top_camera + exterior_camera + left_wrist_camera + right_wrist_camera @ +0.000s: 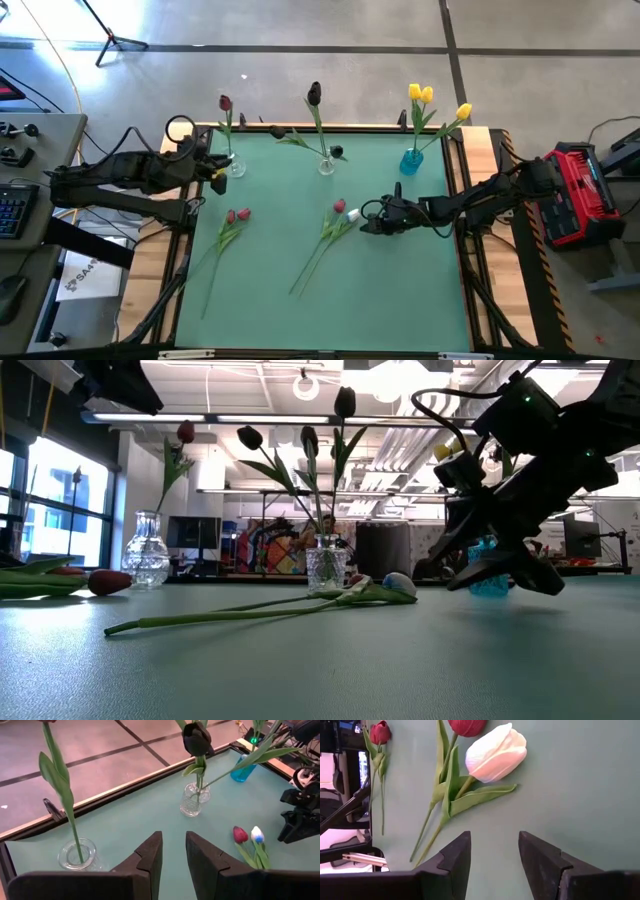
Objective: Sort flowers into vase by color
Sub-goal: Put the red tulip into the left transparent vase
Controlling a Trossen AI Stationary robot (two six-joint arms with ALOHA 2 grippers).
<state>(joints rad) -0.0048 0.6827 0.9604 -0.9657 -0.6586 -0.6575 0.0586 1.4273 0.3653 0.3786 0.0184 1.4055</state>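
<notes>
On the green surface (400, 290), near its middle, a white tulip (496, 751) and a red tulip (466, 726) lie side by side, just ahead of the right gripper (492, 855), whose fingers stand apart and empty. Two more red tulips (238, 215) lie farther left. The left gripper (173, 856), slightly parted and empty, hovers beside the clear vase (76, 856) holding one red flower.

In the right wrist view the red tulip (467, 726) got cropped at the frame edge, the left wrist view chopped the red flower off its stem (60, 785), and the low view half-hid the blue vase (487, 582) behind the right gripper (500, 575).
</notes>
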